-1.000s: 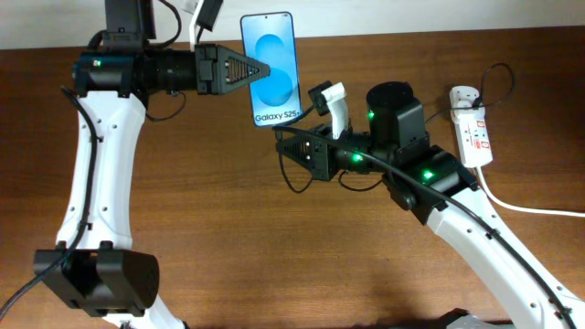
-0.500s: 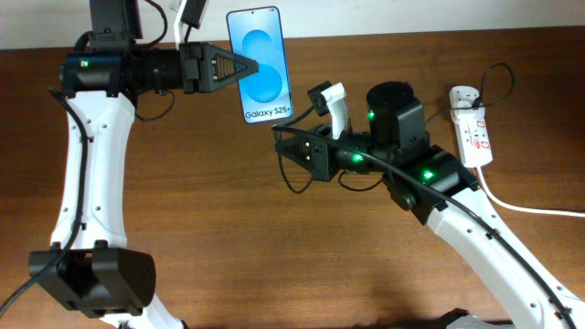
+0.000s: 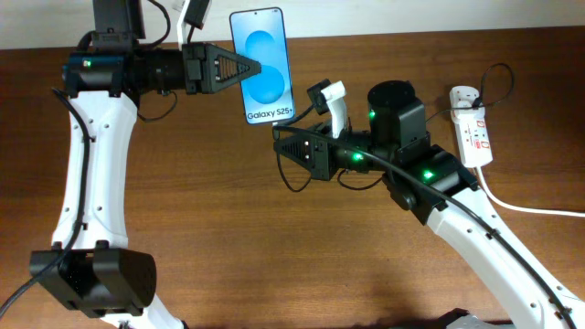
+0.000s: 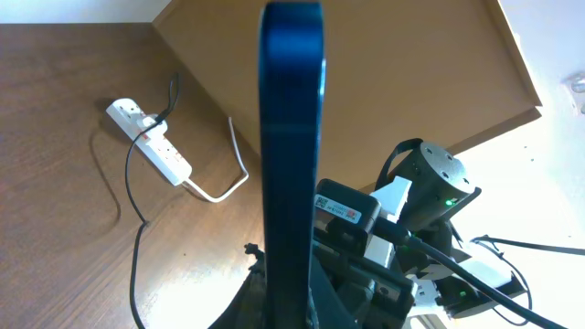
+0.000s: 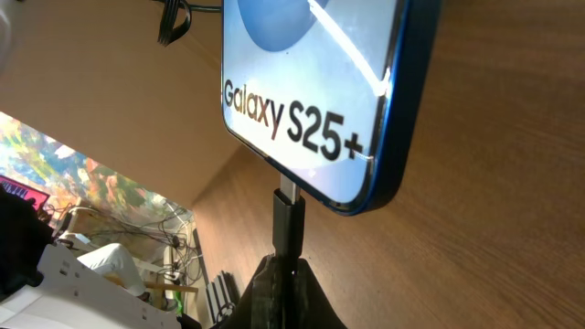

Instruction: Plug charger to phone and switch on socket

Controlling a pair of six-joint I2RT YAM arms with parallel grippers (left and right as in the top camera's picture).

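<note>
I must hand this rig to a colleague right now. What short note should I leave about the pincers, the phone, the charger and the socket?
Left pincer: shut on the phone, which is lifted with its lit screen facing the overhead camera.
Right pincer: shut on the charger, plug tip pointing at the phone's bottom edge.
Not done yet: the tip is still outside the port, being lined up.
Socket: far right in the overhead view, no pincer near it, switch state unreadable.
Left: put the plug in, then switch on the socket.
</note>
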